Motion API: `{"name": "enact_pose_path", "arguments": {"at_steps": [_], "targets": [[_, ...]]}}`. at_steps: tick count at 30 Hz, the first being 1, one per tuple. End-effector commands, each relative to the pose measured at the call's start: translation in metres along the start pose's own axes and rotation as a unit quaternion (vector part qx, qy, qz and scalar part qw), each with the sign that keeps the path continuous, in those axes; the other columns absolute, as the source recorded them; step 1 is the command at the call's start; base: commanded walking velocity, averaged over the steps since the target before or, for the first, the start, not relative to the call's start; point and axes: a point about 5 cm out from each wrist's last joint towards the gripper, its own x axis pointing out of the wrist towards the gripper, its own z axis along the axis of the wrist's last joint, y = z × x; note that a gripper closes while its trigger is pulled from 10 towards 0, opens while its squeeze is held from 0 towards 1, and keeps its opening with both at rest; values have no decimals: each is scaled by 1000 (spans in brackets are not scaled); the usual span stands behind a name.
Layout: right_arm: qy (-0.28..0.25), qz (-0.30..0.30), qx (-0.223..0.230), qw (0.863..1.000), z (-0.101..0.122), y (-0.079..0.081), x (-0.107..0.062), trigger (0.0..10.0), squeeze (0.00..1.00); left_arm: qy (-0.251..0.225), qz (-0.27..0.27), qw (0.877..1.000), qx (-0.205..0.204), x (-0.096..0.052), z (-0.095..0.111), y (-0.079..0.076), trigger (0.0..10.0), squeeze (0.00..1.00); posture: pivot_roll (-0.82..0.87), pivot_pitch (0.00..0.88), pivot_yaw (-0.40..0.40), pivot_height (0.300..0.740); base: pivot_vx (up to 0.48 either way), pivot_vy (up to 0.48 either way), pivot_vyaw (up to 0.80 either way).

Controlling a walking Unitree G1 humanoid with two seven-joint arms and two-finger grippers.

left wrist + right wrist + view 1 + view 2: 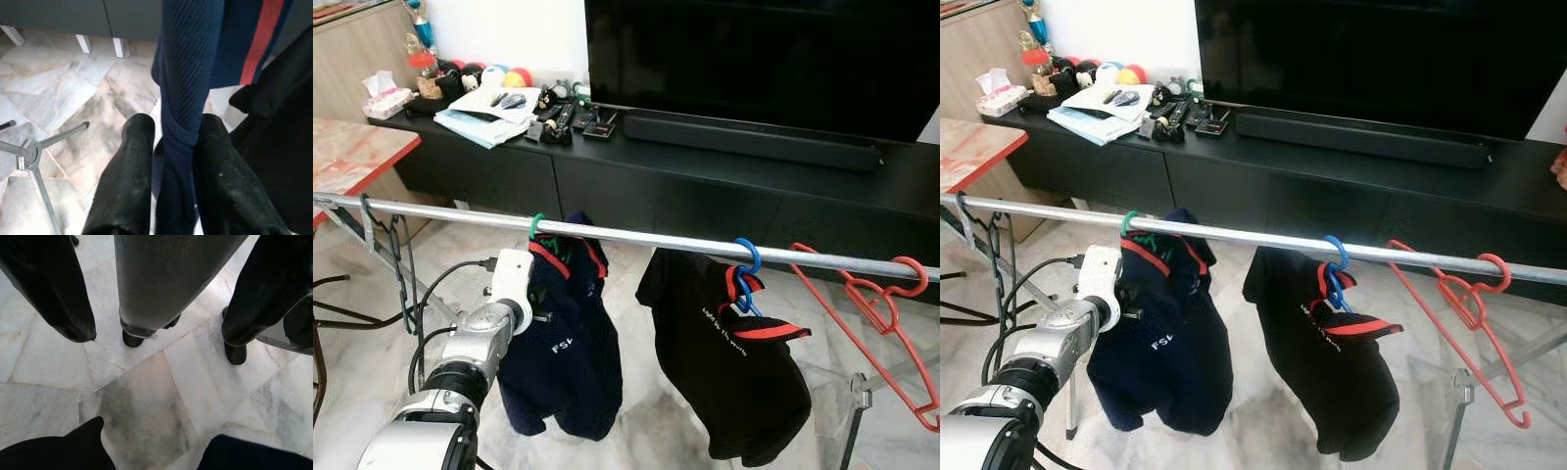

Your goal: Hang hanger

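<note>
A silver rail [636, 236] runs across in front of me. On it hangs a green hanger [536, 227] carrying a navy shirt [563, 343] with red collar trim. My left arm [499, 313] reaches up to that shirt. In the left wrist view my left gripper [176, 125] is partly open around a fold of the navy shirt [188, 63]. Further right hang a blue hanger [747, 259] with a black shirt [724, 362] and a bare red hanger [881, 313]. My right gripper [151, 440] hangs open over the marble floor.
A black TV cabinet [705, 186] with a large TV [754, 49] and clutter stands behind the rail. A red-edged table [352, 152] is at the left, with dark wire hangers [401, 264] on the rail's left end. A metal stand foot [29, 152] rests on the floor.
</note>
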Motion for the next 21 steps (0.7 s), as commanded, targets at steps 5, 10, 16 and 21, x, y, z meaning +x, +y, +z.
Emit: {"name": "enact_pose_path", "arguments": {"at_steps": [5, 10, 16, 21], "targets": [[12, 1, 4, 1000, -7, 1, -1, 10000, 0, -37, 2, 999, 11, -6, 5, 5, 10000, 1000, -54, 96, 36, 740, 0, 0, 0], [11, 0, 5, 1000, -7, 1, -1, 10000, 0, -65, -2, 998, 28, -19, 4, 9, 10000, 1000, -53, 90, 38, 740, 0, 0, 0], [11, 1, 4, 1000, -7, 1, -1, 10000, 0, -95, -9, 994, 52, -46, -1, 12, 10000, 1000, -44, 74, 41, 740, 0, 0, 0], [11, 1, 3, 1000, -7, 1, -1, 10000, 0, -120, -4, 990, 76, -66, 2, 18, 10000, 1000, -40, 57, 48, 740, 0, 0, 0]]}}
